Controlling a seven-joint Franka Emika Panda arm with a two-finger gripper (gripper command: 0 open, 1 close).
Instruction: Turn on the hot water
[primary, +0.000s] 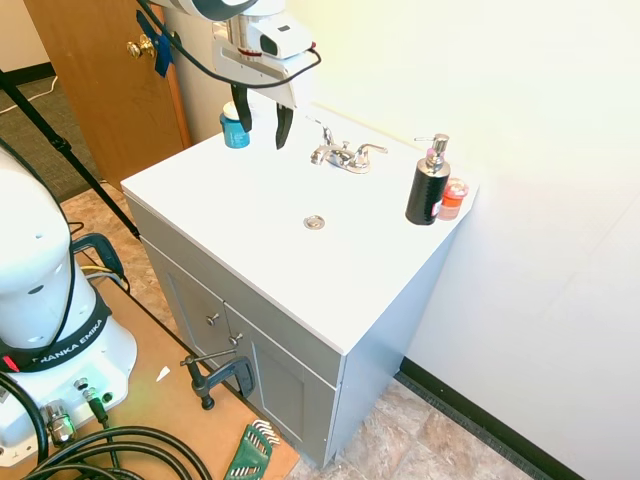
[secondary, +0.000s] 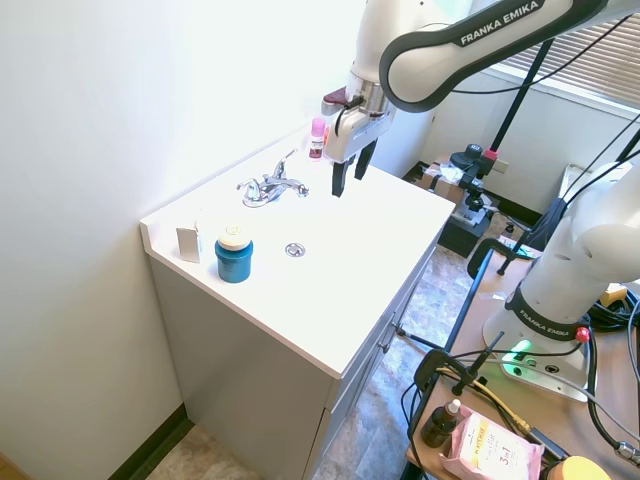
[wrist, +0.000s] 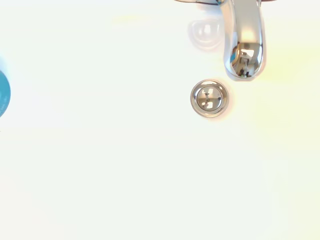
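The chrome two-lever faucet (primary: 342, 156) stands at the back of the white sink top (primary: 250, 200). No water runs from its spout (wrist: 244, 45). The hot water control, the left-hand lever (primary: 320, 152), is on the side nearer the blue jar; in the second exterior view it is the nearer lever (secondary: 250, 186). My gripper (primary: 262, 120) hangs open and empty above the basin, in front of and to the left of the faucet, touching nothing. From the other side the gripper (secondary: 350, 172) shows to the right of the faucet (secondary: 270, 187).
A black pump soap bottle (primary: 428, 185) and a small pink-orange bottle (primary: 454, 197) stand at the back right. A blue jar (primary: 234, 128) and a small card (secondary: 188, 243) are at the back left. The drain (primary: 314, 222) lies mid-basin. The wall runs close behind the faucet.
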